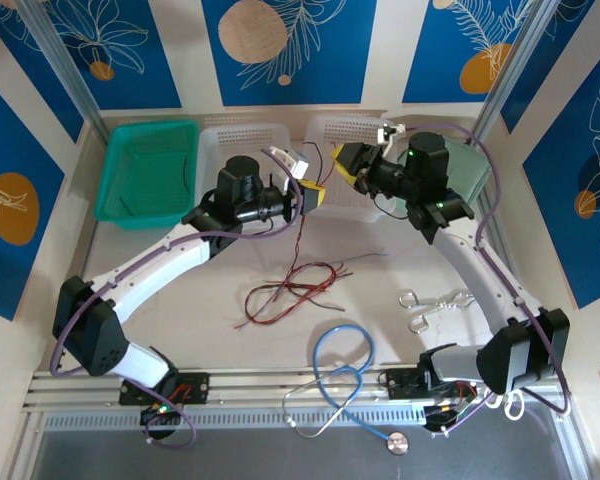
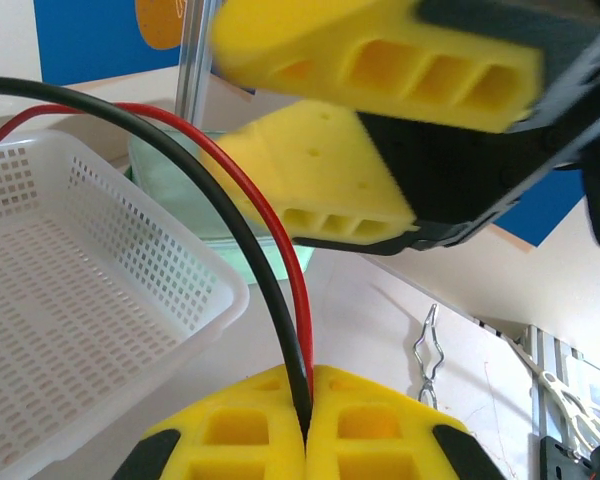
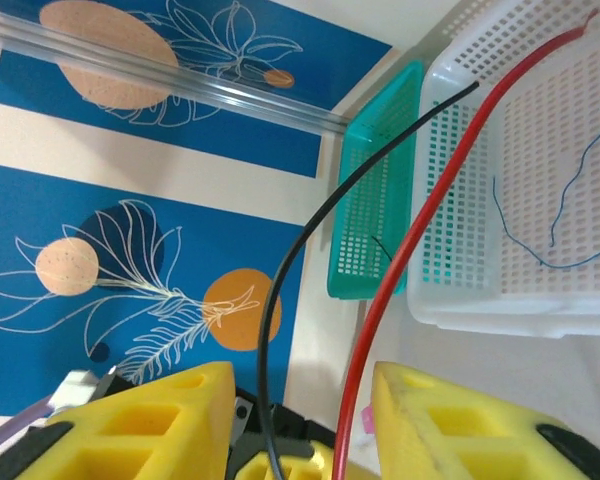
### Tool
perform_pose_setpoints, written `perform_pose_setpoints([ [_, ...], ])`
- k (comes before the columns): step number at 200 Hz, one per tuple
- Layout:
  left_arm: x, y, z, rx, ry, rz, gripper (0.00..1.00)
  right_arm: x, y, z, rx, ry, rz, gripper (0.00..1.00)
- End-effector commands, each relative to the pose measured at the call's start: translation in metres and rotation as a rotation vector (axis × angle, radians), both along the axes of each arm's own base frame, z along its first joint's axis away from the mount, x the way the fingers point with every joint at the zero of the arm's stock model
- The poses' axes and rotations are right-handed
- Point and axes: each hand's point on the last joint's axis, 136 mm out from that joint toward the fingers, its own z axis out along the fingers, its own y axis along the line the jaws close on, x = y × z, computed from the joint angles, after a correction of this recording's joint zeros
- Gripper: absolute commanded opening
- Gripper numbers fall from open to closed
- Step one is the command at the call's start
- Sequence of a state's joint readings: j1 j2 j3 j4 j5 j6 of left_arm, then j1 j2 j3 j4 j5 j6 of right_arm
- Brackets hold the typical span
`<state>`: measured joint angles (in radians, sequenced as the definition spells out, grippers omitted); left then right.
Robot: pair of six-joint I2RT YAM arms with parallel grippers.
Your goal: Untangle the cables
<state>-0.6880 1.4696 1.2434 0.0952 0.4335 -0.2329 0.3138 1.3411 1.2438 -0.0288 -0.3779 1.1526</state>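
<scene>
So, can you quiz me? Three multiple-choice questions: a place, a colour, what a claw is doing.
1. Where is the thin blue wire? A in the white basket; B in the green basket; C on the table.
2. Which cables does the left claw pinch? A red and black; B green and white; C yellow only.
3. The right claw is: A shut; B open; C gripping a basket.
1 A, it lies on white mesh. 2 A, both enter its grip. 3 B, cables pass through its gap.

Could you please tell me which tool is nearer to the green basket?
Left. The left tool, shut on the cables, hangs right of the green basket, beyond a white basket; the right tool sits farther right.
</scene>
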Motion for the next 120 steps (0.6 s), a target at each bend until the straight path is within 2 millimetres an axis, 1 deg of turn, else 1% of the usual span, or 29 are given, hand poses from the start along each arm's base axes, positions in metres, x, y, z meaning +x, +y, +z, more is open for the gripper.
perform_pose_setpoints([
  [1, -0.0106, 0.0044, 0.0133, -0.020, -0.035, -0.007, 0.00, 0.0000, 0.0103, 0.0207, 0.025, -0.055, 0.038, 0.28],
  [14, -0.0120, 0.0057, 0.0136, -0.020, -0.032, -0.005, 0.00, 0.0017, 0.0130, 0.0199, 0.026, -0.059, 0.039, 0.17],
  [23, -0.0125, 0.0062, 0.0131, -0.018, -0.030, -0.005, 0.00, 0.0026, 0.0138, 0.0209, 0.030, -0.065, 0.037, 0.08],
  [32, -0.0126, 0.0068, 0.0123, -0.016, -0.025, -0.003, 0.00, 0.0026, 0.0152, 0.0217, 0.033, -0.073, 0.039, 0.00],
  [75, -0.0126, 0.0094, 0.0116, -0.008, -0.032, 0.007, 0.00, -0.0015, 0.0187, 0.0255, 0.019, -0.103, 0.051, 0.00],
  [82, -0.0120, 0.0103, 0.0114, -0.007, -0.032, 0.014, 0.14, -0.0024, 0.0188, 0.0269, 0.017, -0.110, 0.051, 0.00],
  [89, -0.0107, 0.0112, 0.0101, -0.005, -0.027, 0.023, 0.25, -0.0025, 0.0180, 0.0280, 0.014, -0.117, 0.047, 0.00],
  [106, -0.0110, 0.0127, 0.0134, -0.020, -0.027, 0.028, 0.42, -0.0030, 0.0170, 0.0286, 0.007, -0.127, 0.042, 0.00],
  [120, -0.0130, 0.0130, 0.0184, -0.066, -0.006, 0.012, 0.60, -0.0043, 0.0172, 0.0293, 0.002, -0.137, 0.045, 0.00],
])
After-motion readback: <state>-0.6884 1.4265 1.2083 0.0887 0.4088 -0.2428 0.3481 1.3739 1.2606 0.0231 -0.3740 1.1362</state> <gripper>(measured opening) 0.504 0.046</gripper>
